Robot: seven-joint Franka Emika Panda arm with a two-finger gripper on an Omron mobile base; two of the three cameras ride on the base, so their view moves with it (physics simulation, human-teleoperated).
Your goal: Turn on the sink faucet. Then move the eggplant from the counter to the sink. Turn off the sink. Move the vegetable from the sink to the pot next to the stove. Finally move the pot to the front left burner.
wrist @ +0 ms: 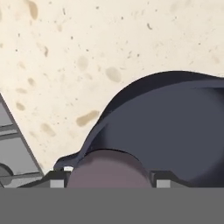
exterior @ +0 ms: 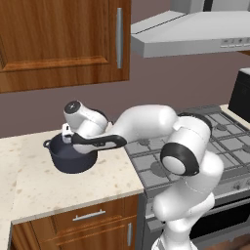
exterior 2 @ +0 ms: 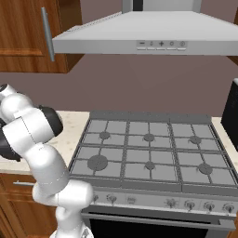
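Observation:
The dark blue-grey pot point(exterior: 73, 158) stands on the beige counter point(exterior: 39, 185) just left of the stove point(exterior: 215, 136). My gripper point(exterior: 68, 138) points down into the pot's mouth. In the hand view the rounded dull purple eggplant point(wrist: 107, 168) sits between my two fingertips point(wrist: 57, 180), with the gripper point(wrist: 107, 180) shut on it. It hangs over the pot's near rim, and the pot's dark inside point(wrist: 175, 131) spreads to the right. The stove's front left burner point(exterior 2: 97, 162) is bare.
Grey grate bars cover the stove top point(exterior 2: 148, 148), whose edge shows at the lower left of the hand view point(wrist: 11, 144). A range hood point(exterior 2: 139, 42) hangs above it. Wooden wall cabinets point(exterior: 58, 39) hang over the counter. A black appliance point(exterior: 241, 97) stands at the far right.

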